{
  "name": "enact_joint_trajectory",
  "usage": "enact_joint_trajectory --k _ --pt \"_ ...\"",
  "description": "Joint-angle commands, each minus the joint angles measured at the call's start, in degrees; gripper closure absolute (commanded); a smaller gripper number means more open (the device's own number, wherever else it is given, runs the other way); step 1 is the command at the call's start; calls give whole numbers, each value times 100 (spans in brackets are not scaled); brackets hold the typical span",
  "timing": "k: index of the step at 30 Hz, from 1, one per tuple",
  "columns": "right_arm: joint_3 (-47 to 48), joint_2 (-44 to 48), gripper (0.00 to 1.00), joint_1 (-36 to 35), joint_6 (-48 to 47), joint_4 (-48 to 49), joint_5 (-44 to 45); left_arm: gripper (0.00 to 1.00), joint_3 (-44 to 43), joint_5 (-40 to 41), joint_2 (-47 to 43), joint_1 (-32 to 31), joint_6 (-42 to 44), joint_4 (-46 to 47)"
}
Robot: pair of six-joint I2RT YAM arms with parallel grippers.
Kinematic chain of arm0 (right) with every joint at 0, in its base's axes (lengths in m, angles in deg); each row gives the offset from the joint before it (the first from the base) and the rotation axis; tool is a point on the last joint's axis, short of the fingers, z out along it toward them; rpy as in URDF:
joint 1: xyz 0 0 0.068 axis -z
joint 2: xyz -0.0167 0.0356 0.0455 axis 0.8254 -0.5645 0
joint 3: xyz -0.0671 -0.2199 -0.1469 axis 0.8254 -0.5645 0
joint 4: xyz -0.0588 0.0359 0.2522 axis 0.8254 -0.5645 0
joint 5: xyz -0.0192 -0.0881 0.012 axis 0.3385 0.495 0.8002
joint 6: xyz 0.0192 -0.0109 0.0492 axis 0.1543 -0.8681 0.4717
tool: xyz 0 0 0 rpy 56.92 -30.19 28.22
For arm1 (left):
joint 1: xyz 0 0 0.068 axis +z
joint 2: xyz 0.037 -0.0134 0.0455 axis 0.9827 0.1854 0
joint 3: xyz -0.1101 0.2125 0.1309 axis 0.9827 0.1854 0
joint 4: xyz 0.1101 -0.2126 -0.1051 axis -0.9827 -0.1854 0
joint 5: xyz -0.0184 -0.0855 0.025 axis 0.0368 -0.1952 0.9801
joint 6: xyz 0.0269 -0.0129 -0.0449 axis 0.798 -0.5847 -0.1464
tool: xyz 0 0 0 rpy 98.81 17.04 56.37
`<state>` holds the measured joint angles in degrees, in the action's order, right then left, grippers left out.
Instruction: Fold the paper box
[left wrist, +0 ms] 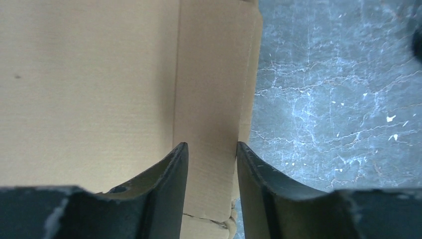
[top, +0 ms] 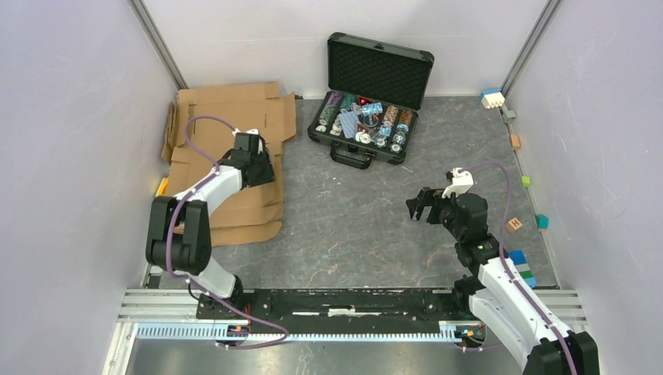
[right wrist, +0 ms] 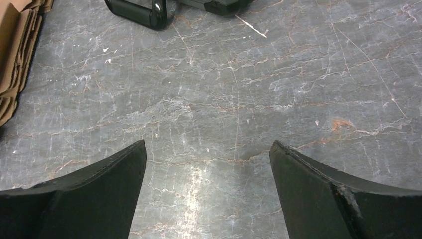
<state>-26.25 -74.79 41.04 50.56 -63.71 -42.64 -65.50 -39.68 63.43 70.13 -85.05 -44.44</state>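
Note:
The paper box lies flattened at the far left of the table, plain brown cardboard with creased flaps spread out. My left gripper hovers over its right edge. In the left wrist view the jaws stand part open, a narrow cardboard strip along the box's right edge showing between them; nothing is clamped. My right gripper is wide open and empty above bare table at the right, as the right wrist view shows. The box's edge shows at the left of that view.
An open black hard case with foam lid and colourful chips stands at the back centre; its handle shows in the right wrist view. Small coloured blocks line the right wall. White walls close in left and right.

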Motion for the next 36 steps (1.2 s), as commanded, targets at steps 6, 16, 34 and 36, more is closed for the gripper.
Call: enact_joint_trajectory --k 6,16,34,36 --pt "93 145 2 -26 -4 16 -20 64 277 237 -566 269 -98 406" --pt "119 15 2 -26 40 31 -111 81 99 1122 -401 256 183 -30" --pt "244 -314 2 -24 39 207 -871 98 447 -112 -2095 -272 -460 -60" --pt "243 -380 2 -23 77 289 -1057 98 498 -91 -2445 -483 -583 -219"
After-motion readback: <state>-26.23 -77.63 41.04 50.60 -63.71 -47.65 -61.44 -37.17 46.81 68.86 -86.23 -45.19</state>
